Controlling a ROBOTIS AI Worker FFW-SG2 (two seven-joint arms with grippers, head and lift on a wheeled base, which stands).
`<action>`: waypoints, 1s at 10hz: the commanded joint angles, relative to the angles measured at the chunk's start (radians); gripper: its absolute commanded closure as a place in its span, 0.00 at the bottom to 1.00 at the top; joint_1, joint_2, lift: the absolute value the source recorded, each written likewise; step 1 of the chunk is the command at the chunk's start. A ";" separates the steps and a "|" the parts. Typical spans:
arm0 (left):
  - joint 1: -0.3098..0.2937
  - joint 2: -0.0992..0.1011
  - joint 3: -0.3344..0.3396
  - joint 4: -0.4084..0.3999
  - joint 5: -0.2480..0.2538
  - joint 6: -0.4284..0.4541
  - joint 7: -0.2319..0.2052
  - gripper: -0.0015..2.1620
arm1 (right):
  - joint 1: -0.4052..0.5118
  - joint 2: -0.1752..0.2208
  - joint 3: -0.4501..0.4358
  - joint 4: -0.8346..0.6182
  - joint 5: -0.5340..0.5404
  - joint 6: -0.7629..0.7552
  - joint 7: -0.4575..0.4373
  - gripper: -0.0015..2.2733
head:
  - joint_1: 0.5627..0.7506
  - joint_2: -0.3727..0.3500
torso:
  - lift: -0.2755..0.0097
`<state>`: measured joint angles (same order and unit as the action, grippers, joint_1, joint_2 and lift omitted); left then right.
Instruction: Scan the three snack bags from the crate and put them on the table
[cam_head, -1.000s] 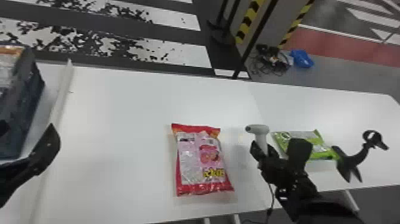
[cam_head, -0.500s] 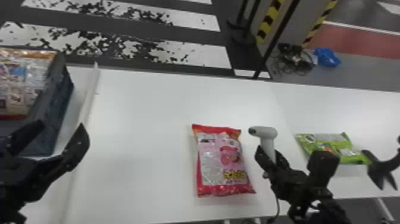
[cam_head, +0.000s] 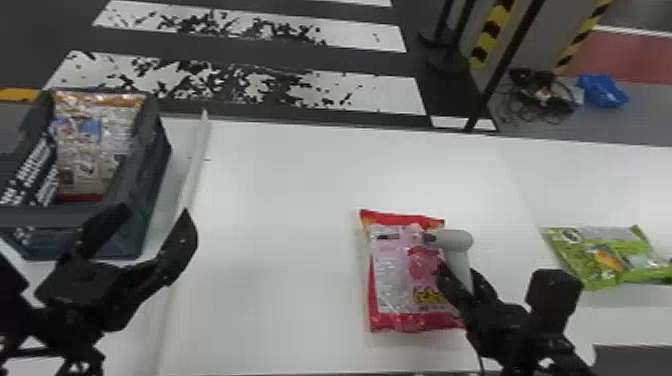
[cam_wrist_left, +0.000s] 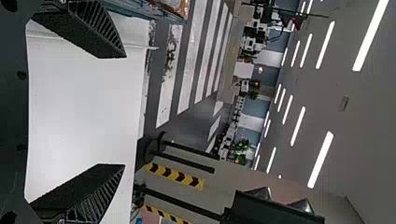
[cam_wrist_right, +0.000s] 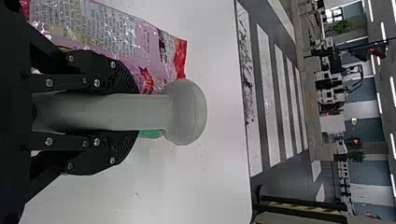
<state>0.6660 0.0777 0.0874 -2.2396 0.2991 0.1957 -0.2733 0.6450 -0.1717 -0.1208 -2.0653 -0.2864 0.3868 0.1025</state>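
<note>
In the head view my left gripper stands open near the front right corner of the crate; nothing lies between its tips. A snack bag is inside the crate. My right gripper is shut on the grey-white scanner, whose head overlaps the upper right part of the red-and-pink bag lying on the table. The green bag lies farther right. The left wrist view has the left gripper open above white tabletop. In the right wrist view the right gripper clasps the scanner handle.
A raised white strip runs along the table beside the crate. Beyond the far edge are the striped floor, a dark post and a blue item on the ground.
The head view has turned left, bringing the crate and the bag inside it further into sight. The scanner, held in my right gripper, has come left, over the red-and-pink bag's edge.
</note>
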 joint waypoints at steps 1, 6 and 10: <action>0.000 -0.001 0.000 0.002 0.000 0.000 -0.001 0.01 | -0.001 0.000 0.026 0.017 0.018 -0.010 -0.001 0.99 | 0.70 0.36 | 0.64; 0.001 0.002 0.006 0.000 0.008 0.000 -0.004 0.01 | -0.007 -0.002 0.027 0.016 0.035 -0.007 -0.004 0.99 | 0.70 0.40 | 0.64; 0.006 0.001 0.008 -0.003 0.015 0.000 -0.012 0.01 | -0.045 -0.005 -0.142 -0.024 -0.046 0.097 0.008 0.99 | 0.70 0.32 | 0.64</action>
<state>0.6707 0.0788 0.0951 -2.2414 0.3131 0.1953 -0.2846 0.6176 -0.1765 -0.2331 -2.0944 -0.3265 0.4618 0.1101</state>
